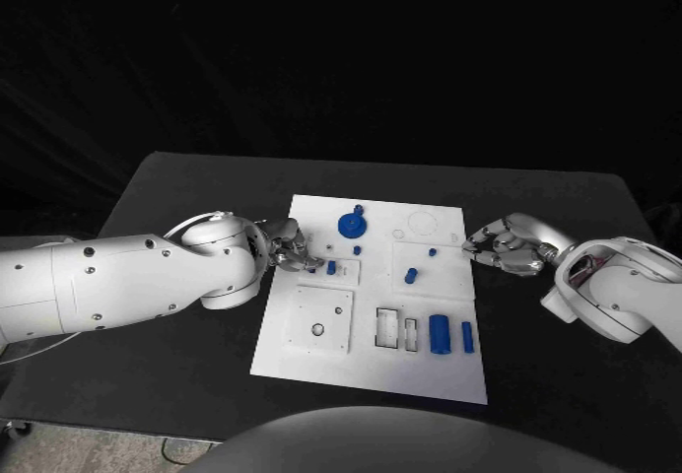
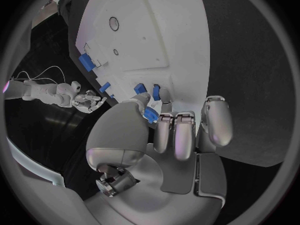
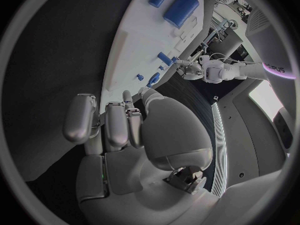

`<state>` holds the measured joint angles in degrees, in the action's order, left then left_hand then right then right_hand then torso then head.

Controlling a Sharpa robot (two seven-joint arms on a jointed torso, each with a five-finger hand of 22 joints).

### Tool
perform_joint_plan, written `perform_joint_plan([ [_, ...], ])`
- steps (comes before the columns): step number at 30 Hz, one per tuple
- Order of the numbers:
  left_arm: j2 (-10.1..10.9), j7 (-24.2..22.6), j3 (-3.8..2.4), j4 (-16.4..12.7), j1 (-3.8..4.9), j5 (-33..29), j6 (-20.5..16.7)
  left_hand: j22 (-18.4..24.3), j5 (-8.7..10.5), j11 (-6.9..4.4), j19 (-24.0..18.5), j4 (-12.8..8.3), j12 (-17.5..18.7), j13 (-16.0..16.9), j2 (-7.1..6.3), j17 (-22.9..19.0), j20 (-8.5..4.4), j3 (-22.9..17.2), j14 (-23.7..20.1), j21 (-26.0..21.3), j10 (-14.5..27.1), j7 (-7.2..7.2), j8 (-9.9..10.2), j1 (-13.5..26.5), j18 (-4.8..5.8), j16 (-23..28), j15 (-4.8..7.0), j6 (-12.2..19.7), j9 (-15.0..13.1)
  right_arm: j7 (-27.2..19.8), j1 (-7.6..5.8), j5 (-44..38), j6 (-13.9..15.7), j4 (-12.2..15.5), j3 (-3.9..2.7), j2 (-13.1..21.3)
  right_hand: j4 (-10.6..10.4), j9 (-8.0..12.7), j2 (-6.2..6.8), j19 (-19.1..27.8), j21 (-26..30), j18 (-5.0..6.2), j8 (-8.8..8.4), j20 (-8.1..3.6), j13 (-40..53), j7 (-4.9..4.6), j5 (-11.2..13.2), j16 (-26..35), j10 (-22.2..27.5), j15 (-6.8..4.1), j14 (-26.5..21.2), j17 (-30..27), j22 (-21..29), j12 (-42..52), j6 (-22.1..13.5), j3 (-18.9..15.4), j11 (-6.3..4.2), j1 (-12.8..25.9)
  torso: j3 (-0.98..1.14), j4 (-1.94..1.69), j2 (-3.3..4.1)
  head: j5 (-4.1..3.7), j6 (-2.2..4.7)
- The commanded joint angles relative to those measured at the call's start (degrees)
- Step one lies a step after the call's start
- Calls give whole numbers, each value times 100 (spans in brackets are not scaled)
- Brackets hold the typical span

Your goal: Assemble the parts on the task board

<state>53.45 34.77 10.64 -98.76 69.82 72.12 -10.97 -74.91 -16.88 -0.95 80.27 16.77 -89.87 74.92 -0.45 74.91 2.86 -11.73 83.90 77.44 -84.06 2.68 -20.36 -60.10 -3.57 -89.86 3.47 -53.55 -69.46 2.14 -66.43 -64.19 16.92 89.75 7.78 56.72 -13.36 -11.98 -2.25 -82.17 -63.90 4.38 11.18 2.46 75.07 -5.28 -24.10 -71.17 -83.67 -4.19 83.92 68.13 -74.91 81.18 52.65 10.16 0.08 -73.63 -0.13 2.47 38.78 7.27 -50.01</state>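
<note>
In the left wrist view the left hand [image 2: 164, 130] leaves most of a small blue part [image 2: 150, 115] at its fingertips in sight, but whether it is pinched or merely touched cannot be told. The right hand [image 1: 501, 246] curls at the task board [image 1: 427, 370] edge, its fingertips too small to show any contact. The left arm [image 1: 114, 281] hides the tabletop [image 1: 569, 394] beneath it.

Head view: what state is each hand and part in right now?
Left hand: fingers on a small blue part at the board's left side.
Right hand: fingers curled, empty, at the task board edge.
Two blue cylinders: lying flat.
Blue round part: on the board.
</note>
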Motion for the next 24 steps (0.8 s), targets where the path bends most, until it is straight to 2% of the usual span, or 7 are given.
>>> perform_joint_plan([
  [1, -15, -33, 5, 6, -6, -30, 53, -1053, 173, 54, -6, 11, -13, 1508, 72, 1509, 63, 189, 610, -39, -594, 53, 63, 359, 17, -14, -60, -7, 71, -1, 5, -9, -62, 1, 0, 2, 1, -5, 12, 37, 20, 76, -29, 5, 426, -23, -20, 39, -28, 45, 233, -7, -712, -20, -3, 19, 15, -52, 0, 0, 3, -1, 1],
  [3, -13, -56, 5, 9, -6, -48, 26, -1054, 162, 61, -3, 11, -13, 1508, 177, 1509, 74, 373, 610, -38, -594, 56, 94, 680, 16, -14, -70, -35, 115, -1, 5, -9, -62, 1, 0, 2, 1, -5, 12, 37, 20, 76, -29, 5, 426, -23, -20, 39, -28, 45, 233, -7, -712, -20, -3, 19, 15, -52, -1, 0, 2, -4, 1],
  [7, -10, -116, 6, 13, -6, -85, -41, -1058, 224, 64, 6, 14, -13, 1508, 299, 1509, 83, 613, 610, -28, -594, 57, 91, 1000, 17, -14, -72, -83, 130, -1, 5, -9, -61, 1, 0, 3, 5, -7, 13, 37, 22, 76, -30, 5, 425, -23, -32, 40, -28, 46, 233, -10, -711, -21, -3, 23, 16, -55, -1, -1, 1, -1, 1],
  [11, -10, -159, 6, 18, -6, -113, -87, -1064, 411, 59, 20, 16, -13, 1508, 443, 1509, 82, 889, 610, -13, -594, 50, 40, 1305, 20, -14, -71, -140, 98, 0, 6, -9, -63, 2, 0, 4, 5, -7, 13, 37, 22, 76, -30, 5, 425, -23, -32, 40, -28, 46, 233, -10, -711, -21, -3, 23, 16, -55, -2, 0, 2, 3, 1],
  [17, -6, -162, 6, 41, -6, -135, -106, -1068, 751, 34, 33, 7, -13, 1508, 651, 1509, 71, 1217, 610, -1, -594, 13, -186, 1503, 23, -14, -48, -227, -105, 6, 6, -9, -71, 2, 0, 4, 5, -7, 13, 37, 22, 76, -30, 5, 425, -23, -32, 40, -28, 46, 233, -10, -711, -21, -3, 23, 16, -55, -1, 2, 1, 7, 1],
  [21, 2, -186, 6, 52, -6, -197, -141, -1068, 802, 23, 35, 6, -13, 1508, 761, 1509, 62, 1314, 610, 1, -594, 1, -284, 1505, 23, -14, -40, -221, -211, 11, 7, -9, -73, 0, 0, 6, 10, -10, 14, 39, 31, 78, -32, 6, 423, -24, -47, 43, -26, 47, 233, -14, -709, -23, -2, 28, 17, -58, -2, 4, 2, 1, 1],
  [24, 4, -251, 7, 54, -6, -240, -196, -1072, 759, 17, 43, 6, -13, 1508, 862, 1509, 56, 1349, 610, 11, -594, -6, -329, 1489, 25, -14, -36, -205, -264, 13, 7, -9, -70, -2, 0, 5, 10, -10, 14, 39, 31, 78, -32, 6, 423, -24, -47, 43, -26, 47, 233, -14, -709, -23, -2, 28, 17, -58, -2, 6, 0, 3, 1],
])
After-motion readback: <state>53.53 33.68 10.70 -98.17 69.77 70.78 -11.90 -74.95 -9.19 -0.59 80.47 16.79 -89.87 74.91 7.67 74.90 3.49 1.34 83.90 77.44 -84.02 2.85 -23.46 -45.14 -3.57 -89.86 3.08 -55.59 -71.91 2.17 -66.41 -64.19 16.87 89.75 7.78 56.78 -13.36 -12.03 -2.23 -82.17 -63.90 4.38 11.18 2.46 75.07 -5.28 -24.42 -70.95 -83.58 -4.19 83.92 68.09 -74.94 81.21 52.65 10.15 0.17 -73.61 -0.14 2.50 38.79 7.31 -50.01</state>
